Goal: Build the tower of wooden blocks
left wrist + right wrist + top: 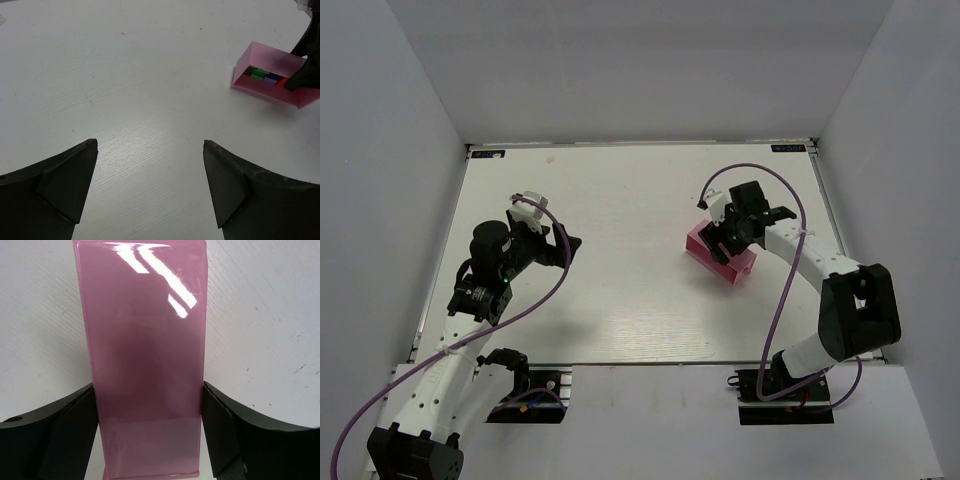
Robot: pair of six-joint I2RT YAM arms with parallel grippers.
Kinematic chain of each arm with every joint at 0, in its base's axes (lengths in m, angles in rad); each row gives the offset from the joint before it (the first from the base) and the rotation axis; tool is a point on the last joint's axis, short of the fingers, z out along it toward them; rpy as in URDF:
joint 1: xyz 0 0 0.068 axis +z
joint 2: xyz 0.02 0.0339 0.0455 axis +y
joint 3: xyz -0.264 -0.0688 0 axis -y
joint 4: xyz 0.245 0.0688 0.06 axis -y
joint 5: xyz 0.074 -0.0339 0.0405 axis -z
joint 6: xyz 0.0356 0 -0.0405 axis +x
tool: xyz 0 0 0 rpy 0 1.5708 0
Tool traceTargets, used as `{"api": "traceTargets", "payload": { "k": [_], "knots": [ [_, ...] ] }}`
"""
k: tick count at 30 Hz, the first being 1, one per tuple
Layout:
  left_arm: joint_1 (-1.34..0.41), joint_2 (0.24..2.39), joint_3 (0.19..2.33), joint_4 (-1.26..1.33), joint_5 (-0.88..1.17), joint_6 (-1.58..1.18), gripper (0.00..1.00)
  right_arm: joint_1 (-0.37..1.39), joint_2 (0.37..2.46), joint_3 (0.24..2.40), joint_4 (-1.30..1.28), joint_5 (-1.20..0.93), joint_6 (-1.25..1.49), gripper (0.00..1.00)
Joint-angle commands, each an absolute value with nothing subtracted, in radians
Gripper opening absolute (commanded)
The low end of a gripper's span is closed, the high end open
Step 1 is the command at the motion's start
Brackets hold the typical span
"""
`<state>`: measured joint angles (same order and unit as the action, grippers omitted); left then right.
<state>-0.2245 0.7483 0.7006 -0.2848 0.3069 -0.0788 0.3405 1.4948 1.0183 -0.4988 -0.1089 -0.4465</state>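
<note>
Wood blocks (265, 76): a short row lying inside the pink tray (270, 55), touching one another. Left wrist view shows a dark block (249, 71), a green block (259, 74), a purple block (271, 79) and a red block (282, 82). Any further blocks are too small or hidden to tell. None is stacked, so no tower stands.

Pink tray: right of centre over the white table (620, 200), opening facing the left arm. It is held tipped, off the table.

Right gripper (728, 238): directly over the tray, covering much of it from above. Its fingers (65, 430) are clamped against the tray's two long sides.

Left gripper (150, 142): well apart from the tray, over bare table on the left. Its fingers are spread wide and hold nothing.
</note>
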Motion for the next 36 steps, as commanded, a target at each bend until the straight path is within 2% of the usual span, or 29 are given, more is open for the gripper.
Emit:
{"api": "traceTargets", "payload": {
  "k": [1, 6, 22, 36],
  "knots": [
    [-0.227, 0.742, 0.735, -0.285, 0.314, -0.075, 0.96, 0.367, 1.466, 1.085, -0.445, -0.039, -0.428, 0.00],
    [-0.227, 0.742, 0.735, -0.285, 0.324, -0.075, 0.96, 0.417, 1.486, 1.086, -0.401, 0.089, -0.445, 0.00],
    [-0.227, 0.752, 0.735, -0.285, 0.324, -0.075, 0.96, 0.512, 1.571, 1.063, -0.253, 0.313, -0.485, 0.00],
    [-0.227, 0.761, 0.735, -0.285, 0.333, -0.075, 0.96, 0.546, 1.531, 0.976, -0.118, 0.414, -0.531, 0.00]
  ]
}}
